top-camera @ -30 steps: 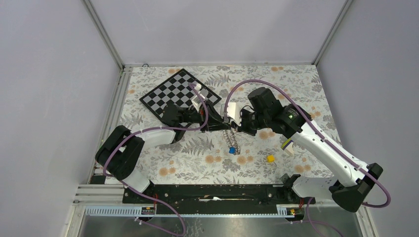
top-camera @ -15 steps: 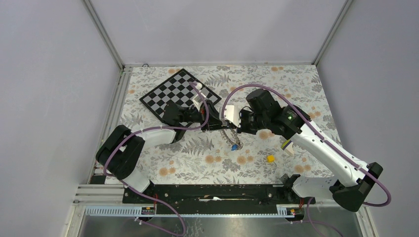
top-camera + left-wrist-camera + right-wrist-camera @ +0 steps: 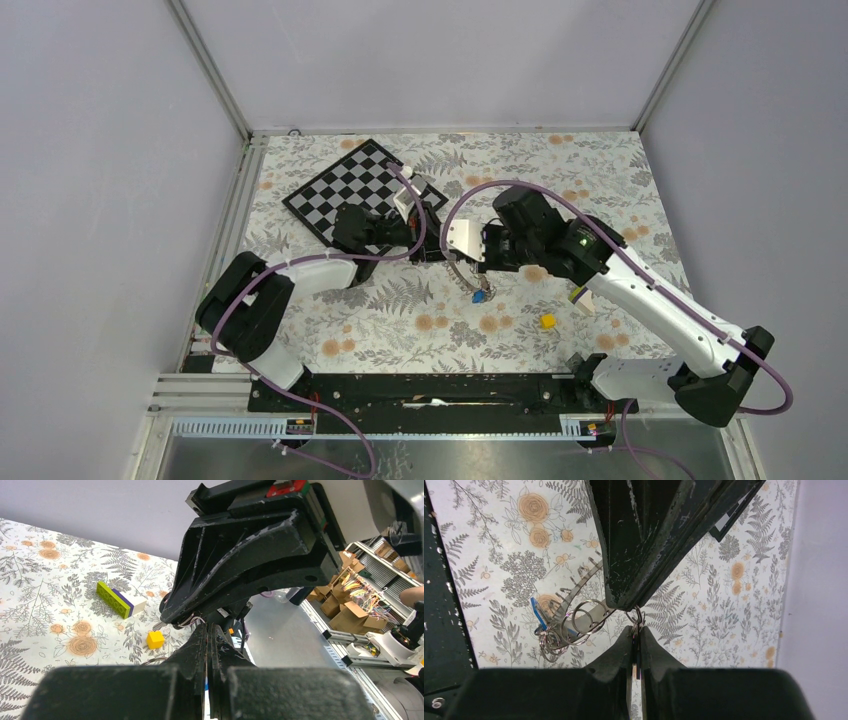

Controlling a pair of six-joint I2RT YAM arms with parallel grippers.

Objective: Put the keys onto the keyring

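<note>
Left tool and right tool are met tip to tip over the mid tabletop. Left tool's fingers are pressed flat together; whether anything is pinched cannot be told. Right tool is narrowed to a sliver, with a small loop of the keyring nipped in it. In the top view the rest is hung at 5 o'clock of the pinch, blue key lowest; black key cannot be picked out. Bundle is judged light, floppy and prone to swing, its wire thin, hard and slippery. Hold is best taken on the ring wire, not the keys. Yellow cube is seen at 4 o'clock.
</note>
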